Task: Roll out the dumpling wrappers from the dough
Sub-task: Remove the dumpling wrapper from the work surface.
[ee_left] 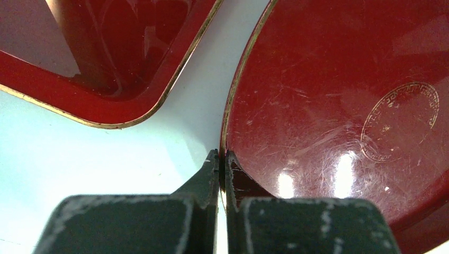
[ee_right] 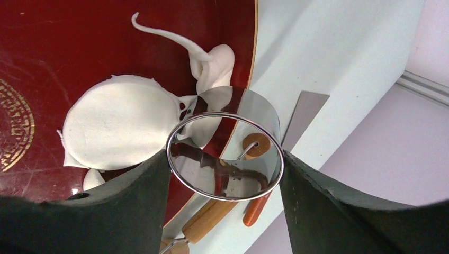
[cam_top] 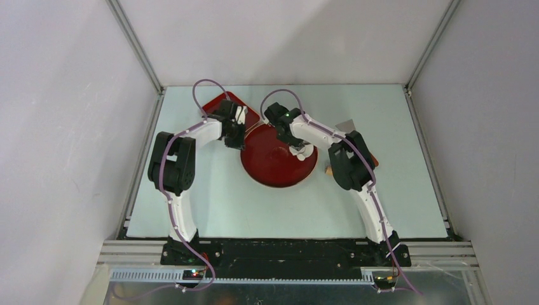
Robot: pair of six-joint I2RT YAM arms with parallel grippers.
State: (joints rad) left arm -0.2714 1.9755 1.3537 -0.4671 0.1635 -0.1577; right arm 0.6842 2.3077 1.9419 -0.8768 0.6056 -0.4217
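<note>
Glossy scratched plate [ee_left: 328,106], polished metal ring [ee_right: 243,103], matt wrapper [ee_right: 122,121]

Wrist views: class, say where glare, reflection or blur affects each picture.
Left wrist view: white glare patches on the round red plate, reflections in the red tray. Right wrist view: the metal ring cutter mirrors its surroundings; the right pincer looms dark, soft-edged.
</note>
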